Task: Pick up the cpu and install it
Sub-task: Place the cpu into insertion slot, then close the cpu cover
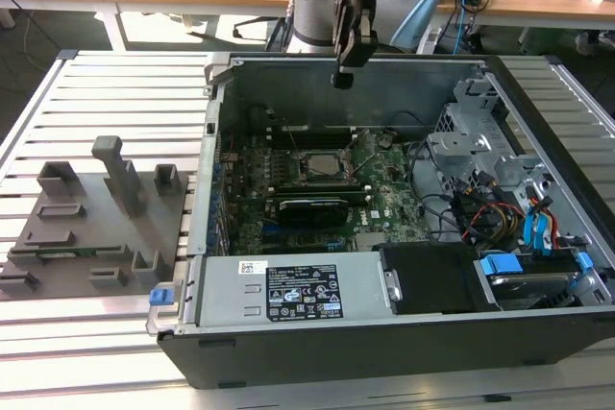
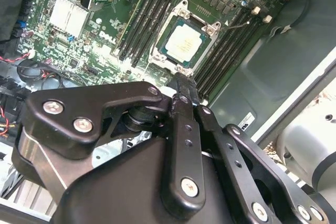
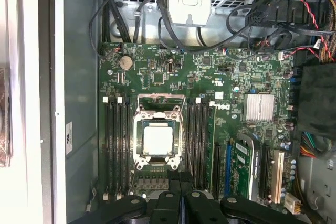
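Note:
The cpu lies flat in the black-framed socket on the green motherboard, inside the open computer case. Both wrist views show the cpu's pale silvery top framed by the socket's metal bracket. My gripper hangs well above the case, over the back of the board and apart from the cpu. Its black fingers are shut together with nothing between them.
Grey fixture blocks stand on the slatted table at the exterior view's left. Inside the case are a power supply, a drive cage with coloured cables, a black expansion card and a finned heatsink. Memory slots flank the socket.

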Available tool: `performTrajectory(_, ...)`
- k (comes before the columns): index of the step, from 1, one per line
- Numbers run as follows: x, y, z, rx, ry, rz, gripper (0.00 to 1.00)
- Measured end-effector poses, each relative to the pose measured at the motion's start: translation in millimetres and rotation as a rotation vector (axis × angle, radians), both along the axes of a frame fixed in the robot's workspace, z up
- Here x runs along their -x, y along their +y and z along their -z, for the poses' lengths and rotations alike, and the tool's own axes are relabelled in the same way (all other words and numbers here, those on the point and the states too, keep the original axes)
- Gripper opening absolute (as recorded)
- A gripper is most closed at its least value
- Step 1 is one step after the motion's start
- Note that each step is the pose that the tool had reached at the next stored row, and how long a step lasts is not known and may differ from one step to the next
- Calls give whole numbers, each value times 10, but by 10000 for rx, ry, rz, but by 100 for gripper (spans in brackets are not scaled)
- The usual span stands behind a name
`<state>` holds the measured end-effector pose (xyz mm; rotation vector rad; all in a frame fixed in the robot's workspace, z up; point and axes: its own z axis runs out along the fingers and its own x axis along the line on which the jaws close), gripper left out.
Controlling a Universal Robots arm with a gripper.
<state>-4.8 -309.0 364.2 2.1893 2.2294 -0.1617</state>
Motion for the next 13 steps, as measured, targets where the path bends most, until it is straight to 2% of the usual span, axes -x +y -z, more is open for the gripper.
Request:
performTrajectory(11, -1, -5, -6, -16, 2, -2, 11)
performTrajectory(12, 0, -25, -4, -496, -1, 0, 11)
performTrajectory(13, -1, -41, -4, -869, 1, 0, 11)
